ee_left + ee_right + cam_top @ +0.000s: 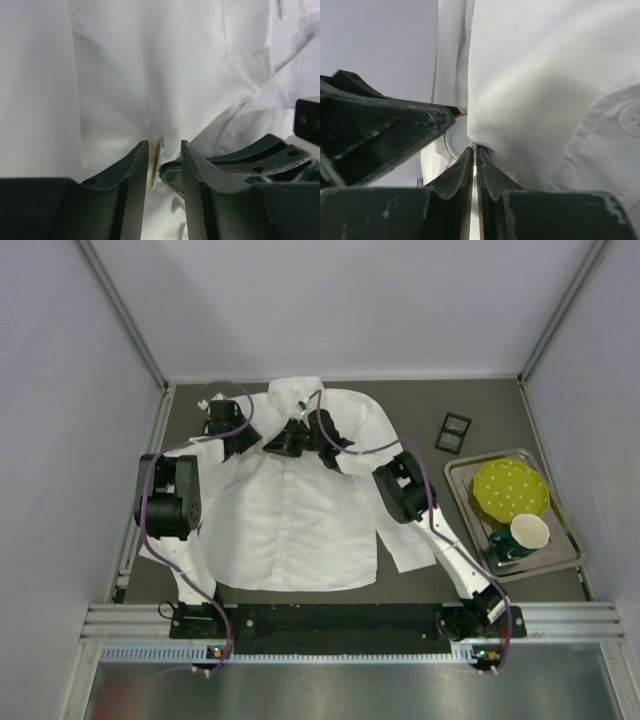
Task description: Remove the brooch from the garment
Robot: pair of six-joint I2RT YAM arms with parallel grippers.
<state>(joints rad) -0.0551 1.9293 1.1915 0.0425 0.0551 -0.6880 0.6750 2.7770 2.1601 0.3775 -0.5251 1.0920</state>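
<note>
Left gripper (164,146), right gripper (475,150) pinching one garment (290,515), one brooch (156,167)

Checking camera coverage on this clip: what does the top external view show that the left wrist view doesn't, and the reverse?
Only top external: the whole garment spread on the table, a black square box, and a tray holding a green dotted dish and a cup. Only left wrist: the brooch, seen edge-on in the gap of the open left gripper, and a shirt button. Both: white shirt fabric, and the right gripper meeting the left one near the collar.
</note>
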